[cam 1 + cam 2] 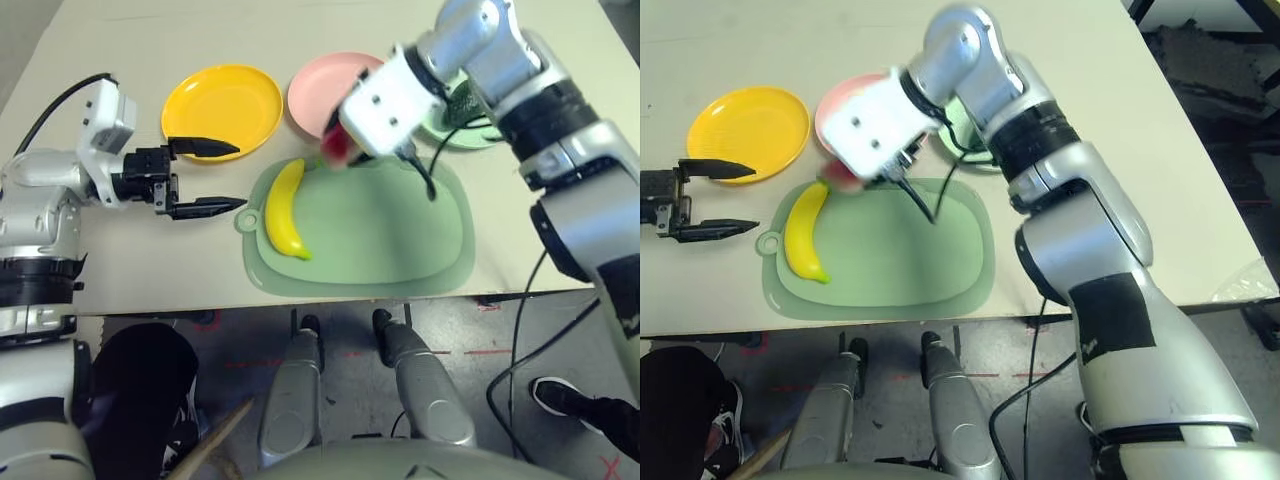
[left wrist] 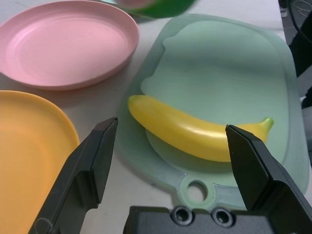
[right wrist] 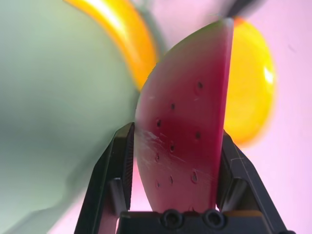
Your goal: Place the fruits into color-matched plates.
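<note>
While the banana [image 1: 285,212] waits, watermelon [image 3: 183,122] hovers.

The table is evenly and brightly lit, its pale top almost white beyond the yellow plate [image 1: 222,108]. Glossy highlights run along the banana [image 1: 284,210], and a soft shadow lies on the cutting board [image 1: 390,230] to the banana's right as the robot sees it. Past the banana, beside the pink plate [image 2: 68,44], the watermelon wedge [image 1: 338,146] is smeared by motion blur in the left eye view, as is the white wrist housing [image 1: 385,105] next to it. In the right wrist view the wedge's seeds are fairly crisp, while the banana and yellow plate behind it are soft, with glare on both. The left wrist view renders the banana sharply.
</note>
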Controlling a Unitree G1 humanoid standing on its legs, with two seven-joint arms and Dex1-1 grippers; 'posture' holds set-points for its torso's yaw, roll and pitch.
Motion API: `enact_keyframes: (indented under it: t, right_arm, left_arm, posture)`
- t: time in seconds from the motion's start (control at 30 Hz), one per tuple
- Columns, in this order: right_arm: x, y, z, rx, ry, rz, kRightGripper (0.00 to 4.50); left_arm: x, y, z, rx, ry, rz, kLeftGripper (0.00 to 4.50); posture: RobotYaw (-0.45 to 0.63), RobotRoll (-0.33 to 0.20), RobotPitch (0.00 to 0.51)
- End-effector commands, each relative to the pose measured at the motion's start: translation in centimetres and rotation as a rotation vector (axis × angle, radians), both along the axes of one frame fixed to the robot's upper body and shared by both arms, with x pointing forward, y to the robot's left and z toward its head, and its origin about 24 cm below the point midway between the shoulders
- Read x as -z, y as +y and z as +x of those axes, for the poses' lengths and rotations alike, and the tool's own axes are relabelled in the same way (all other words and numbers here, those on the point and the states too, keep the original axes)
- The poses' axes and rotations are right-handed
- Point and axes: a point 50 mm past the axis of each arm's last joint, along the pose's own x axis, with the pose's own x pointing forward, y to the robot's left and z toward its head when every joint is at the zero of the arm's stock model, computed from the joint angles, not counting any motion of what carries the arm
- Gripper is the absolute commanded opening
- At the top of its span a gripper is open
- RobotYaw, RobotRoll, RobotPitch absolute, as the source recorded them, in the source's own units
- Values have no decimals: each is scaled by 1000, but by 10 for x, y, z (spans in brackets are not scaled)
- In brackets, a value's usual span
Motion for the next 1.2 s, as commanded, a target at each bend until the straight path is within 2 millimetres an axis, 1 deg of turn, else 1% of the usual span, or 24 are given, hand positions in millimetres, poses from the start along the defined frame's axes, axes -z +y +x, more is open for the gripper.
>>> enact_keyframes:
  t: [0.03, 0.17, 0.3, 0.47, 0.6, 0.67, 0.7, 0.77, 0.8, 0.83, 0.97, 1.03, 1.13, 1.2]
  right_arm:
    - [0, 5, 9, 73, -33, 74, 2201]
    - [9, 6, 20, 176, -65, 108, 2201]
    - [24, -1, 31, 273, -120, 79, 2201]
    - [40, -6, 38, 331, -124, 52, 2201]
    - [45, -11, 41, 365, -131, 46, 2201]
    - [45, -13, 42, 376, -134, 51, 2945]
    - [45, -13, 43, 379, -134, 53, 3166]
    - [46, -14, 43, 385, -133, 53, 3826]
    - [47, -15, 44, 387, -132, 52, 4250]
    - [47, -15, 44, 388, -132, 53, 4459]
    - [43, -16, 44, 392, -138, 66, 4459]
    - [36, -18, 43, 390, -160, 77, 4459]
    - [18, -19, 39, 359, -173, 101, 4459]
    - [3, -23, 34, 322, -149, 130, 4459]
  left_arm:
    - [-4, 1, -2, -12, -8, 15, 4500]
    - [-4, 2, -3, -21, -6, 27, 4500]
    - [-4, 3, -5, -30, -6, 34, 4500]
    - [-2, 4, -7, -36, -5, 45, 4500]
    - [-1, 4, -8, -39, -6, 50, 4500]
    - [-1, 4, -8, -40, -7, 52, 4500]
    - [0, 4, -8, -41, -7, 53, 4500]
    - [0, 4, -7, -41, -8, 54, 4500]
    - [0, 4, -7, -41, -9, 55, 4500]
    - [0, 4, -7, -42, -10, 55, 4500]
    - [0, 4, -7, -42, -12, 58, 4500]
    - [0, 4, -6, -43, -15, 60, 4500]
    - [-3, 6, -7, -40, -23, 77, 4500]
    - [-5, 7, -7, -34, -33, 107, 4500]
  posture:
    - [-47, 0, 363]
    - [-41, 0, 363]
    - [-24, 0, 364]
    - [-19, 0, 365]
    - [-18, 0, 364]
    - [-18, 0, 362]
    - [-18, 0, 362]
    - [-18, 0, 361]
    - [-18, 0, 361]
    - [-18, 0, 360]
    - [-20, 0, 359]
    - [-24, 0, 361]
    - [-20, 0, 363]
    - [-16, 0, 366]
